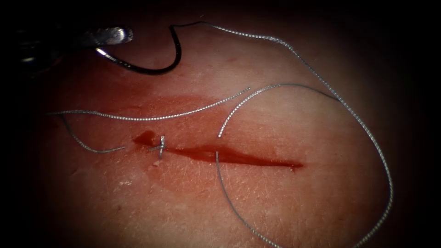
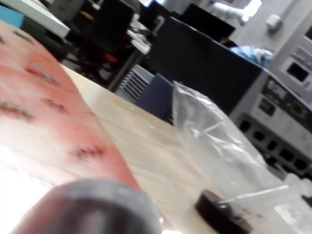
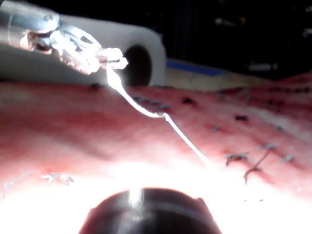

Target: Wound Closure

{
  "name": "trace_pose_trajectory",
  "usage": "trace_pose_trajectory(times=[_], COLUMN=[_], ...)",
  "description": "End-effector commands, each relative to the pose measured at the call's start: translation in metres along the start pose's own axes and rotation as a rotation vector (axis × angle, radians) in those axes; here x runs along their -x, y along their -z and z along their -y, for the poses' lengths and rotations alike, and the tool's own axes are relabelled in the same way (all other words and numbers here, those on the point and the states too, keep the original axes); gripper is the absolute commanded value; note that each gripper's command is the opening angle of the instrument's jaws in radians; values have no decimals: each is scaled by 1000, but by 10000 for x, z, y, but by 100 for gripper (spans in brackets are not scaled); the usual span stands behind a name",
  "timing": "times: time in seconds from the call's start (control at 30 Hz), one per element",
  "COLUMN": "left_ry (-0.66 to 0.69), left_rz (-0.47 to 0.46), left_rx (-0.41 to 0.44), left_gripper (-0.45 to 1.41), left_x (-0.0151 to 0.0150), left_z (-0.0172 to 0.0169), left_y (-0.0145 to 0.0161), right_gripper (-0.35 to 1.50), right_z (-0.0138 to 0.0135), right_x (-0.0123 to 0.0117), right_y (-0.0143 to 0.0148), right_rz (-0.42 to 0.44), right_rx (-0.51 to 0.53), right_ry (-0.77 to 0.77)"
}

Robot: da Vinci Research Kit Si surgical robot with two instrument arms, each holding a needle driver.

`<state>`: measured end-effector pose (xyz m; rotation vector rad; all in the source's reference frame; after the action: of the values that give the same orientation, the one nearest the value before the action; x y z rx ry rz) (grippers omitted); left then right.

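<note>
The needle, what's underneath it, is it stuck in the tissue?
Bare tissue lies under the needle, above the cut. The left tool grips it near its tip end; thread trails from its other end. It looks free of the tissue.

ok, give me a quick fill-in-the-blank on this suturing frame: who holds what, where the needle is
1. The left arm's claw grips the ____ near its tip end.
2. The needle lies clear of the tissue, on the ____ side of the endoscope view.
3. One tied ____ sits across the cut near its left end.
4. The thread trails from the needle's tail and runs in a wide arc around the ____ end of the cut.

Missing words: needle; left; knot; right
</note>
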<state>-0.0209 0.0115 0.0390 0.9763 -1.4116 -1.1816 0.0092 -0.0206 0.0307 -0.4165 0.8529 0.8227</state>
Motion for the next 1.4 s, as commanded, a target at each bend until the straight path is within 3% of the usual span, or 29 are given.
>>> trace_pose_trajectory(times=[0.03,0.1,0.2,0.27,0.3,0.33,0.37,0.4,0.5,0.6,0.63,0.67,0.77,0.83,1.0,1.03,1.07,1.13,1.17,1.3,1.4], left_ry=[-8,-12,-24,-40,-40,-44,-47,-52,-57,-59,-59,-59,-59,-60,-61,-62,-62,-62,-63,-64,-64], left_rz=[11,29,48,75,75,89,97,108,115,114,114,113,111,111,111,112,112,112,111,110,110], left_rx=[6,32,59,96,96,115,125,139,145,144,144,142,141,139,139,140,138,139,137,136,136], left_gripper=[-45,-45,-45,-45,-45,-45,-45,-45,-45,-45,-45,-45,-45,-45,-45,-45,-45,-45,-45,-45,-45], left_x=[14,18,24,30,30,31,31,29,28,27,27,27,26,25,24,23,22,22,21,20,20], left_z=[6,0,-7,-12,-12,-15,-17,-20,-22,-22,-22,-22,-22,-22,-22,-23,-23,-23,-23,-23,-23], left_y=[0,6,13,17,17,19,20,20,18,17,17,17,17,16,14,13,12,11,10,9,9], right_gripper=[119,108,108,106,106,104,93,66,22,27,27,20,0,0,0,-11,-6,-8,-1,7,7], right_z=[6,19,42,77,77,105,122,146,181,215,215,228,235,222,197,188,181,179,176,171,161], right_x=[-20,-30,-39,-45,-45,-48,-50,-55,-61,-65,-65,-67,-67,-57,-35,-21,-2,8,40,86,94], right_y=[-11,-21,-36,-56,-56,-72,-81,-98,-124,-153,-153,-164,-184,-199,-206,-208,-209,-209,-211,-218,-223], right_rz=[-46,-66,-78,-76,-76,-75,-82,-88,-104,-125,-125,-134,-127,-114,-87,-54,0,28,124,210,226], right_rx=[-24,-39,-69,-113,-113,-139,-151,-170,-200,-239,-239,-265,-248,-206,-140,-128,-126,-127,-93,-22,13], right_ry=[-3,-7,-7,-1,-1,5,8,14,12,8,8,-3,-21,-22,-18,-9,8,18,49,46,28])
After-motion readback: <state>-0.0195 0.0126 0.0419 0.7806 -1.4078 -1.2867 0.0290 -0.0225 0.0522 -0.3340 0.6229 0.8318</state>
